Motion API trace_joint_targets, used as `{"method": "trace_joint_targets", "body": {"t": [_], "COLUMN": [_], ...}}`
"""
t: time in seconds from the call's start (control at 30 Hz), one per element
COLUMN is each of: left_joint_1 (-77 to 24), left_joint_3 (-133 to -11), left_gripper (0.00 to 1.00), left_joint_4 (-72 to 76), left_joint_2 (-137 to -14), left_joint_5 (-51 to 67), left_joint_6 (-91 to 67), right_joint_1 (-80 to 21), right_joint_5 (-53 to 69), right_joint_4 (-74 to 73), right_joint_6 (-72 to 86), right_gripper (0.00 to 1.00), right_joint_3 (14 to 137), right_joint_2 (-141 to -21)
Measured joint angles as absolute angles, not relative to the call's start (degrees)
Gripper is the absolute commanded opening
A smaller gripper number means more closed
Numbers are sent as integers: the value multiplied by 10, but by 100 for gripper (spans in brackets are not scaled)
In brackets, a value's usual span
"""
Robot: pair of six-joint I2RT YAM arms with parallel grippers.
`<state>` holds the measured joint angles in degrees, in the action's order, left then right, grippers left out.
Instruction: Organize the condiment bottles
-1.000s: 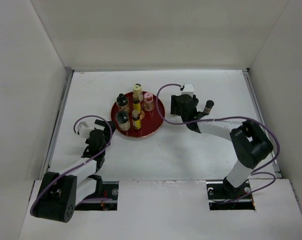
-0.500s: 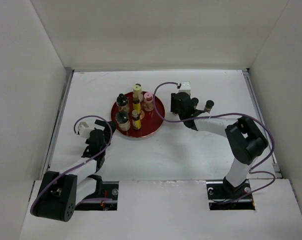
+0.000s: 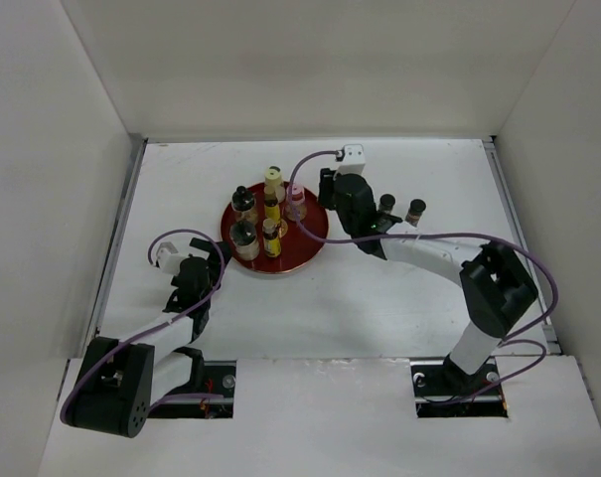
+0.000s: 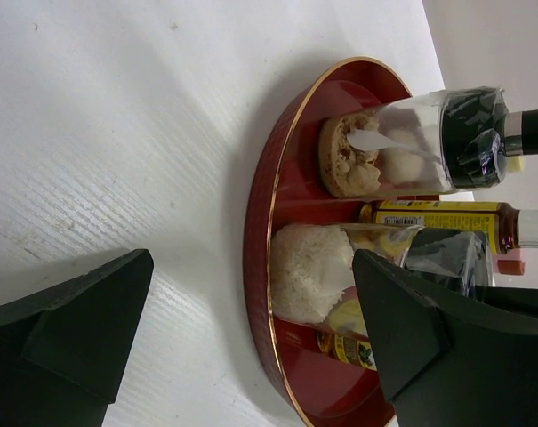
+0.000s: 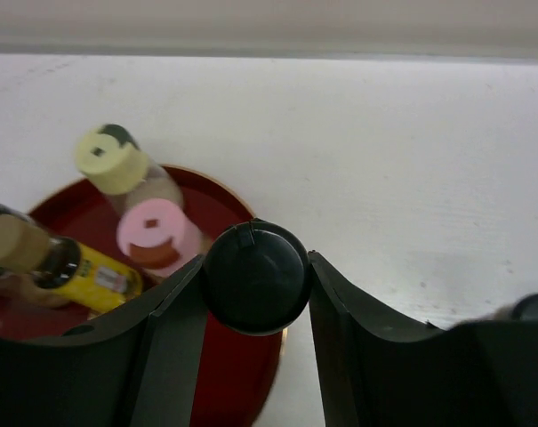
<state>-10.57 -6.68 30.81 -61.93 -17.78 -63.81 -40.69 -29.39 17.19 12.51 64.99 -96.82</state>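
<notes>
Right wrist: R pincer (image 5: 255, 267) clamps black-capped bottle (image 5: 255, 283) above red tray (image 5: 217, 197) rim. Left wrist: L pincer (image 4: 251, 260) wide open beside tray.

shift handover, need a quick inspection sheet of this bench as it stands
surface: white table, no spills seen
job's things: about six bottles upright on the red tray; two loose bottles standing right of it; a black-capped bottle being held
clutter: nothing seen
grippers: left gripper open beside the tray; right gripper fingers shut on the black-capped bottle at the tray's right rim
cables: purple cables looped at both wrists
surroundings: white walls on three sides
</notes>
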Motion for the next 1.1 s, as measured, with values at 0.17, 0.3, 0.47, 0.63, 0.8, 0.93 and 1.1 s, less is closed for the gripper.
{"method": "trace_joint_targets", "body": {"t": [0.17,0.3,0.47,0.63,0.8,0.93,1.1], "left_joint_1": [-106,-106,-105,-105,-103,-102,-102], "left_joint_3": [-67,-67,-67,-67,-67,-67,-67], "left_gripper": [100,100,100,100,100,100,100], "left_joint_4": [310,311,311,311,311,311,311], "left_joint_2": [-619,-616,-605,-606,-609,-609,-609], "left_joint_5": [-178,-179,-181,-182,-182,-182,-182], "left_joint_6": [-638,-638,-638,-639,-639,-639,-639], "right_joint_1": [-417,-417,-418,-421,-427,-430,-435], "right_joint_5": [-275,-263,-256,-258,-266,-272,-277], "right_joint_4": [194,198,198,201,200,202,202], "right_joint_6": [137,147,154,154,154,154,159], "right_gripper": [41,41,41,43,45,57,75], "right_joint_3": [684,686,686,686,686,686,686], "right_joint_2": [-1011,-1051,-1077,-1089,-1105,-1107,-1107]}}
